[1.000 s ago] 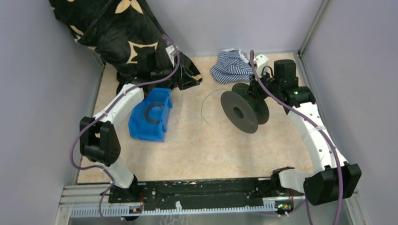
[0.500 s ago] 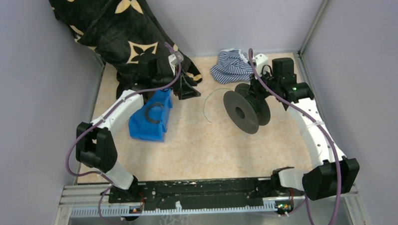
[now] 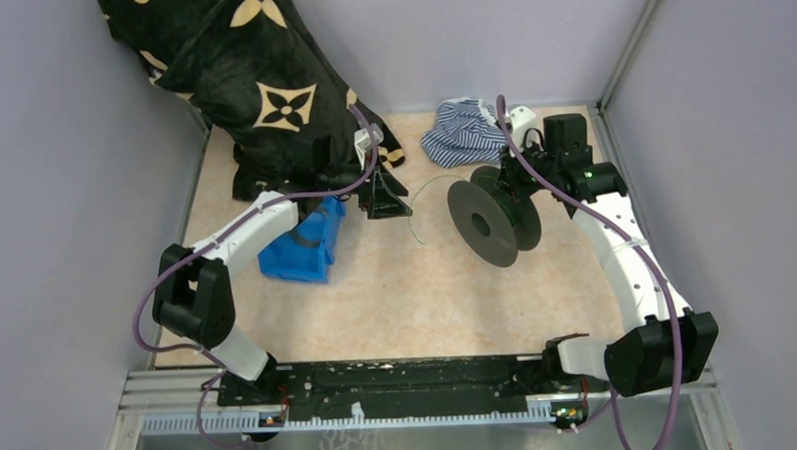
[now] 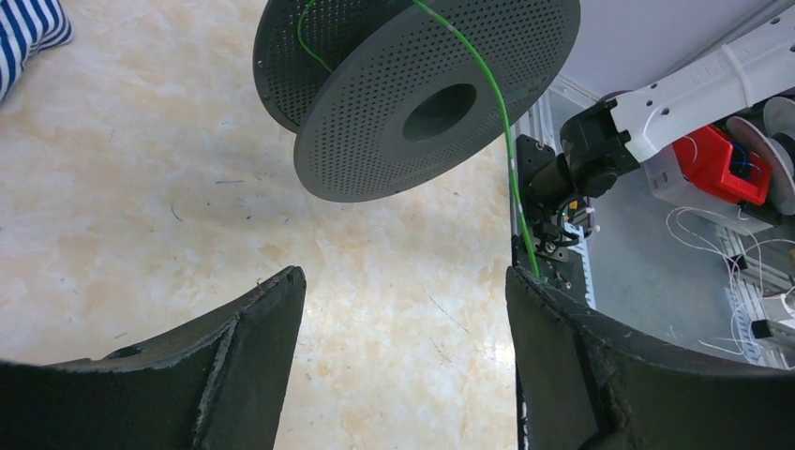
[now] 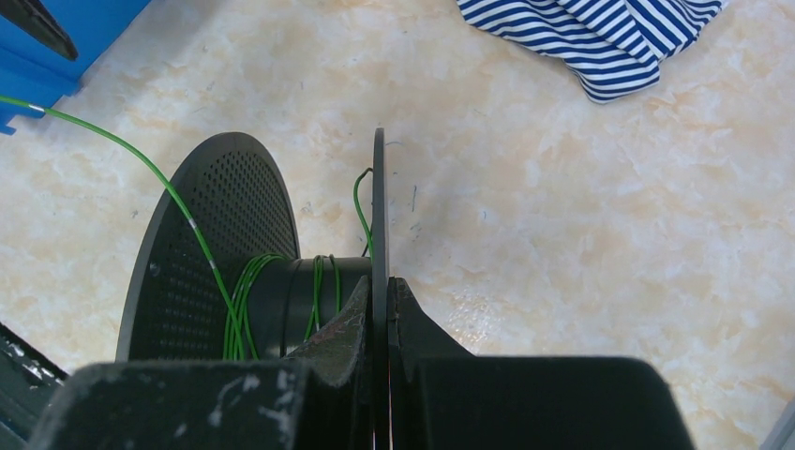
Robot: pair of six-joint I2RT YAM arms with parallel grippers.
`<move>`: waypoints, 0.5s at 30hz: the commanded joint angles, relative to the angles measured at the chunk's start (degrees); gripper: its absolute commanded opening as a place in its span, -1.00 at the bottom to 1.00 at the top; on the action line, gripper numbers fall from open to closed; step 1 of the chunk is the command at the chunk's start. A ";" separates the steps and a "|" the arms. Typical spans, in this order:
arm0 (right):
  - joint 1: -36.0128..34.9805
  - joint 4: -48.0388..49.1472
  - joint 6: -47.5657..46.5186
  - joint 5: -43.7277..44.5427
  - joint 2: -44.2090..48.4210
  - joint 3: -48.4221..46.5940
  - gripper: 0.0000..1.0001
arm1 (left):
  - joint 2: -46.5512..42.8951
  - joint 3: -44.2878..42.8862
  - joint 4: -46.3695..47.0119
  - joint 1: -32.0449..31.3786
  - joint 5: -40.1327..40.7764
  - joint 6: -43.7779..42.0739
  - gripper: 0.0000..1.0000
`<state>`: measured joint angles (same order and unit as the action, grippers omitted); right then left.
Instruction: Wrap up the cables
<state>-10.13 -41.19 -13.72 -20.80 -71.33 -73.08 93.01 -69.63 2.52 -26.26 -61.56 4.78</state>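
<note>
Left of the spool [image 3: 486,218], your left gripper [image 4: 405,281] stands spread beside the green cable [image 4: 506,141]; your right gripper [image 5: 380,305] pinches the spool's flange.

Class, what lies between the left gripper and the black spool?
Only the thin green cable. It runs from the black spool toward the open left gripper over bare table. The left wrist view shows this best, and the top view agrees.

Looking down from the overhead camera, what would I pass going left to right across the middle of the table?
Blue bin → left gripper → green cable → black spool.
</note>
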 commanded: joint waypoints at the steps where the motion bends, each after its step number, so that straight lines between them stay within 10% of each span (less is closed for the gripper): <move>1: -0.50 3.66 0.94 -0.22 0.07 -2.54 -1.00 | -3.27 1.04 2.85 -0.21 1.41 0.65 0.66; 15: -0.50 4.32 0.71 0.16 0.18 -1.81 -1.00 | -6.64 -3.40 -14.17 -0.27 14.99 -14.62 0.61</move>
<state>-10.13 -41.19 -13.72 -20.34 -71.70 -73.08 89.41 -69.71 -5.87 -26.28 -48.71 -4.14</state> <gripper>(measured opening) 0.024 0.810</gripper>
